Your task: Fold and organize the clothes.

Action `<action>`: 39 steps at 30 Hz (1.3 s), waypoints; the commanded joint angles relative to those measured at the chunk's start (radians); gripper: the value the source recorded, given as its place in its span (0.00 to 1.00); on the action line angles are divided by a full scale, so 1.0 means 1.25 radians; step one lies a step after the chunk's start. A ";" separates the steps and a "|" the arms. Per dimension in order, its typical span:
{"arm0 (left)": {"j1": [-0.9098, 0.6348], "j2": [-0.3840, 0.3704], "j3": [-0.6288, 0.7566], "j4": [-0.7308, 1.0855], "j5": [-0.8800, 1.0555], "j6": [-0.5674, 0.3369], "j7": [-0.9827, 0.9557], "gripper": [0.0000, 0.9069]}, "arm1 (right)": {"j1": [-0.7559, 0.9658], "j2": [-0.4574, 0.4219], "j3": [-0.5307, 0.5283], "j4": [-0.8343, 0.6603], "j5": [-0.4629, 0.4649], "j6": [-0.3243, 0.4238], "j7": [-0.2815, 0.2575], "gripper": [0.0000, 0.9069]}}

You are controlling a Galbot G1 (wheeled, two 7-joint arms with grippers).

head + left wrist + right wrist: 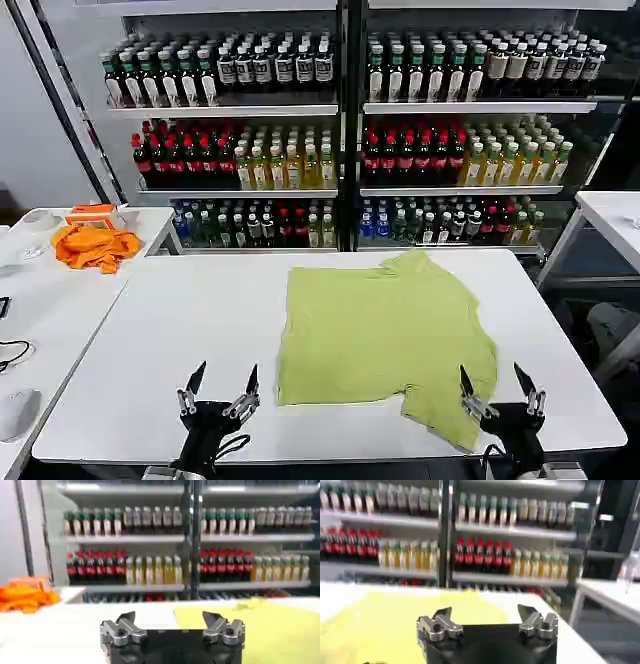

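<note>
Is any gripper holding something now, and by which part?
Nothing is held. Left gripper and right gripper are open, near the light yellow-green cotton T-shirt.

White table (180, 330), yellow-green T-shirt (380, 330) flat

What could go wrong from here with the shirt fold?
1. The T-shirt lies unfolded and skewed, with its near corner close to the table front edge by the right gripper; a careless pull might drag it off.
2. The left gripper is open over bare table beside the shirt's left edge, so a grasp there could close on nothing.
3. The layers overlap, so the open right gripper may pinch one layer and spoil the coming fold.
</note>
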 commanded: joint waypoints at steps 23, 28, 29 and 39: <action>-0.173 -0.003 0.108 0.216 -0.105 0.155 -0.022 1.00 | -0.018 0.011 -0.031 -0.051 -0.002 -0.070 0.013 1.00; -0.218 -0.013 0.121 0.262 -0.106 0.164 -0.028 1.00 | -0.009 0.010 -0.032 -0.060 0.012 -0.066 0.017 1.00; -0.225 -0.014 0.122 0.267 -0.106 0.164 -0.032 1.00 | -0.007 0.011 -0.033 -0.062 0.015 -0.066 0.018 1.00; -0.241 -0.013 0.121 0.299 -0.100 0.153 -0.048 0.02 | -0.001 0.006 -0.038 -0.071 0.109 -0.067 0.033 0.00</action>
